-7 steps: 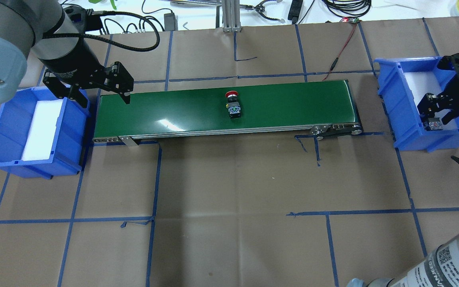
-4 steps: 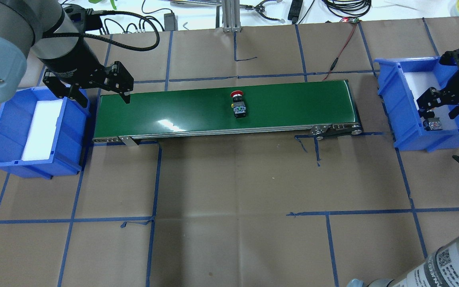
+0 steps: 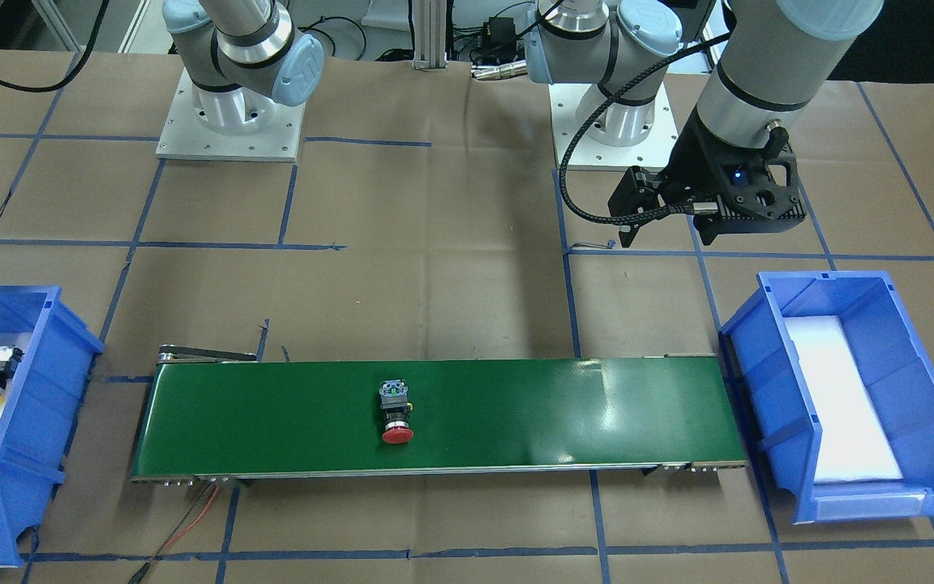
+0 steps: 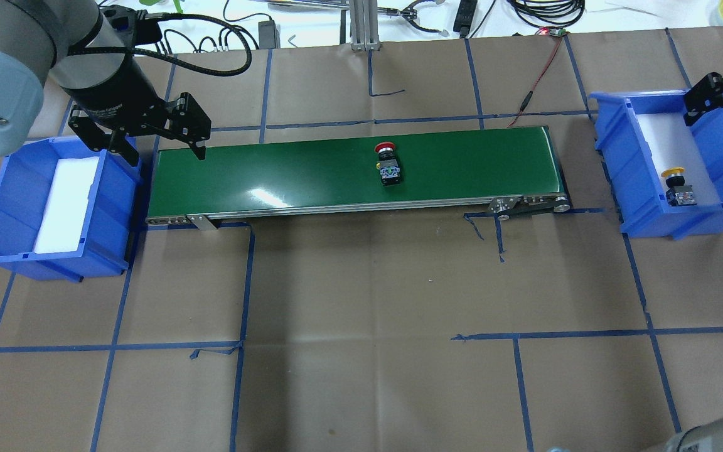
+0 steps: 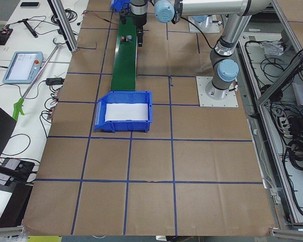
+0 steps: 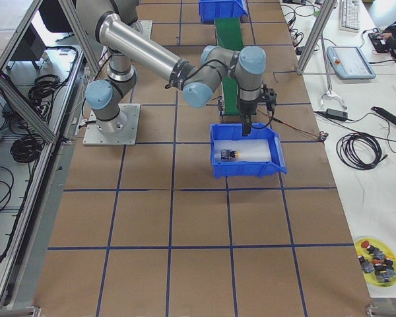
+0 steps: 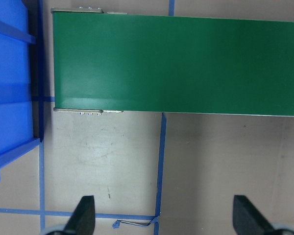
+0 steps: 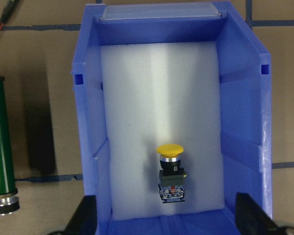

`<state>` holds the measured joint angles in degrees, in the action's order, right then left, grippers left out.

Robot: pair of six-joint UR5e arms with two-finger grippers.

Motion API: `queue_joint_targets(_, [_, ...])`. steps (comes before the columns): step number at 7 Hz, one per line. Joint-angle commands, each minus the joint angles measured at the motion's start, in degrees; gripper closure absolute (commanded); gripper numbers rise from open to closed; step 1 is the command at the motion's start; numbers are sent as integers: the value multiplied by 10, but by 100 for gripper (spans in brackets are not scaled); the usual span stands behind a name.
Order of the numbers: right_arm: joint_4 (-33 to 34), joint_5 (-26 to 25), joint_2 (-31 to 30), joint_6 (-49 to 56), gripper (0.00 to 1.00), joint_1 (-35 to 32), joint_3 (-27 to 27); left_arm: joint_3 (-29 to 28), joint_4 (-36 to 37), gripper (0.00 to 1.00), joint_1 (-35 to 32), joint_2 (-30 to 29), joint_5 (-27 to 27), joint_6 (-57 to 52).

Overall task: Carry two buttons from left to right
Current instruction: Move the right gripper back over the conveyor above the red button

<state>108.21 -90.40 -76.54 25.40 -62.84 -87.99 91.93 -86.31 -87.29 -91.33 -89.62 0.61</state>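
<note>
Brown paper taped into a blue grid covers the table [image 4: 361, 282], and above its 3 o'clock side the right gripper [image 8: 166, 218] hangs with its jaws spread wide and nothing between them. Straight below, the yellow button [image 8: 170, 171] lies free on the white foam [image 8: 161, 98] of the right bin [image 4: 614, 163]. It rests on its side toward the bin's 6 o'clock end, cap pointing to 12 o'clock, touching neither finger. That reads as one delivery finished, with the gripper held high so it clears the bin walls before its next reach. At the 9 o'clock side the left gripper [image 4: 165, 157] is just as wide open and just as empty. It hovers over the bare table beside the green belt [image 4: 286, 169]. The left bin shows only its foam liner, so this arm probably has nothing more to load and is simply parked clear of the belt. The red button [image 4: 388, 164] lies on the belt a little to the 3 o'clock side of its middle, also on its side, cap toward 12 o'clock, well apart from both grippers. The belt seems to bridge a gap that neither arm spans alone, so the remaining work likely falls to the right gripper at the belt's 3 o'clock end.
</note>
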Motion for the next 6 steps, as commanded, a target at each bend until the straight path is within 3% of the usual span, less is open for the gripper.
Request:
queue_joint_targets(1, [-40, 0, -37, -66, 1, -71, 16, -3, 0, 0, 0, -4, 1, 0])
queue_joint_targets(4, [-30, -5, -32, -160, 0, -247, 14, -3, 0, 0, 0, -7, 0, 0])
queue_joint_targets(6, [-41, 0, -24, -212, 0, -272, 12, -3, 0, 0, 0, -2, -1, 0])
